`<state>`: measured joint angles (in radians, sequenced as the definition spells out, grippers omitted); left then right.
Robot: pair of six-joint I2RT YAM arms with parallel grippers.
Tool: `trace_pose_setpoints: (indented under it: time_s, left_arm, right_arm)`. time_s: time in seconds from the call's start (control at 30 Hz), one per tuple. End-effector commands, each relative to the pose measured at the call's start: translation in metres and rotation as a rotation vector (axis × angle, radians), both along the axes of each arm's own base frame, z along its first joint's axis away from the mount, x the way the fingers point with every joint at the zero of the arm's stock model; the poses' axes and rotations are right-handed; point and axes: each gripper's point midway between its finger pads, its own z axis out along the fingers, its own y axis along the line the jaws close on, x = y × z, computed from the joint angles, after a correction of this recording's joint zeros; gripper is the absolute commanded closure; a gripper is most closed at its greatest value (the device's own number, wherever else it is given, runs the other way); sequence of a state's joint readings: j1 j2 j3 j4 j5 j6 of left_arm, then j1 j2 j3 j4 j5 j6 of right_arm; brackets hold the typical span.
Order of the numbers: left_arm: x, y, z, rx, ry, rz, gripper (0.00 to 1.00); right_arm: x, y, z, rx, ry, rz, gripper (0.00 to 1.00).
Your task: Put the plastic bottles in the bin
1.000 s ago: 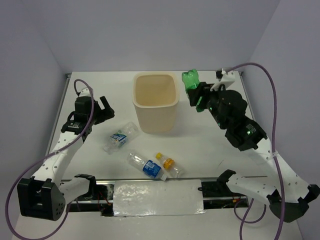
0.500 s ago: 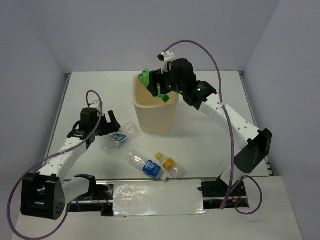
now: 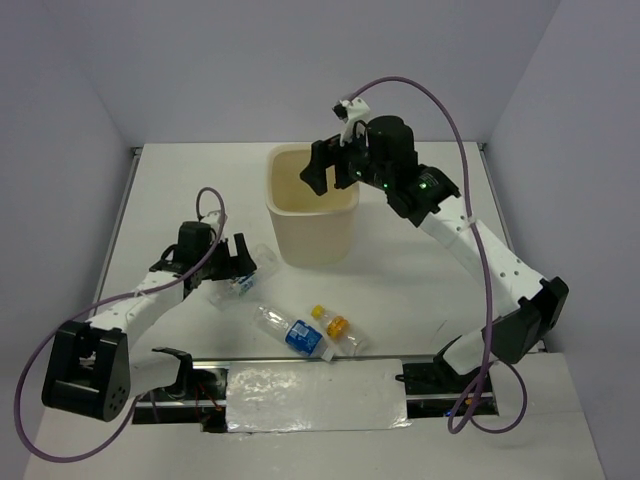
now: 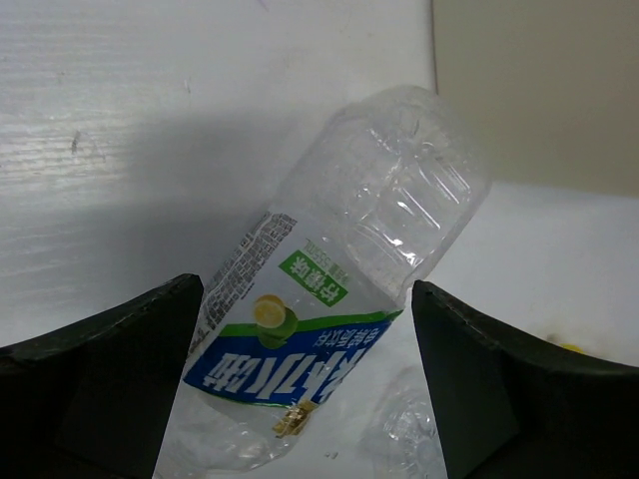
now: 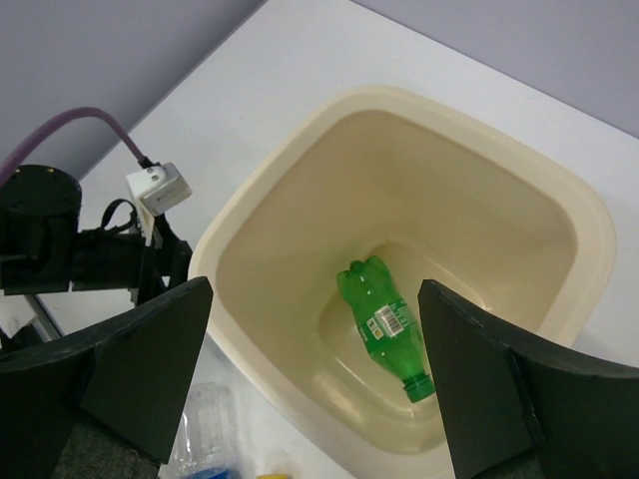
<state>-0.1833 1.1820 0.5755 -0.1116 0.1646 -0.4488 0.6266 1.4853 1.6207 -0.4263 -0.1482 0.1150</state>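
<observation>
The cream bin [image 3: 310,236] stands mid-table. A green bottle [image 5: 384,324] lies on its floor. My right gripper [image 3: 326,172] hovers open over the bin's rim [image 5: 589,215] with nothing between its fingers [image 5: 150,359]. A clear bottle with a green-white label [image 3: 240,272] lies left of the bin. My left gripper [image 3: 233,264] is open and straddles this bottle [image 4: 339,299], one finger [image 4: 120,369] on each side. A clear bottle with a blue label [image 3: 293,333] and a yellow-capped orange bottle [image 3: 335,328] lie near the front edge.
The bin's wall [image 4: 539,90] stands close behind the straddled bottle. Part of another clear bottle [image 4: 404,439] shows just below it. White walls enclose the table, and a foil-covered plate [image 3: 315,395] lies between the arm bases.
My right arm swung left from beside the bin to above it and opened; the green bottle dropped inside. My left arm moved down and right onto the green-white label bottle.
</observation>
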Motion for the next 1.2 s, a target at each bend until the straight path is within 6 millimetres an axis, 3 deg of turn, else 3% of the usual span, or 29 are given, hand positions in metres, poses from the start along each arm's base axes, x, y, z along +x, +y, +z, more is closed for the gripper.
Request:
trace_pose_setpoints:
  time_s: [0.0,0.1,0.23,0.6,0.67,0.77,0.83,0.9,1.0,1.1,1.17]
  left_arm:
    - [0.001,-0.014,0.005,-0.031,-0.034,-0.048,0.01]
    - [-0.001,-0.020,0.009,-0.008,-0.060,-0.066,0.01]
    - [-0.008,-0.018,-0.006,0.046,-0.005,-0.037,0.01]
    - [-0.030,-0.041,-0.031,0.112,0.085,-0.096,0.01]
    - [-0.028,-0.036,-0.031,0.144,0.078,-0.073,0.01]
    - [-0.023,-0.027,-0.021,0.177,0.064,-0.023,0.15]
    - [-0.015,-0.019,-0.006,0.199,0.024,0.037,0.34]
    - [-0.012,-0.010,0.013,0.196,-0.006,0.108,0.39]
    - [-0.006,0.011,0.046,0.218,-0.069,0.258,0.38]
    - [0.007,0.030,0.097,0.223,-0.187,0.387,0.36]
    - [0.021,0.030,0.147,0.196,-0.301,0.393,0.35]
  right_arm:
    - [-0.015,-0.007,0.022,0.067,-0.039,0.048,0.08]
    - [-0.023,-0.011,0.020,0.069,-0.040,0.064,0.08]
    - [-0.033,-0.020,0.015,0.057,-0.045,0.065,0.09]
    - [-0.057,-0.068,-0.022,0.034,-0.002,-0.038,0.09]
    - [-0.061,-0.076,-0.022,0.047,-0.011,-0.060,0.09]
    - [-0.066,-0.083,-0.021,0.062,-0.019,-0.078,0.09]
    - [-0.068,-0.086,-0.023,0.066,-0.020,-0.093,0.09]
    - [-0.069,-0.094,-0.027,0.068,-0.018,-0.123,0.09]
    - [-0.070,-0.105,-0.038,0.068,0.012,-0.167,0.09]
    - [-0.072,-0.122,-0.050,0.072,0.029,-0.226,0.09]
    - [-0.077,-0.130,-0.050,0.087,0.021,-0.238,0.09]
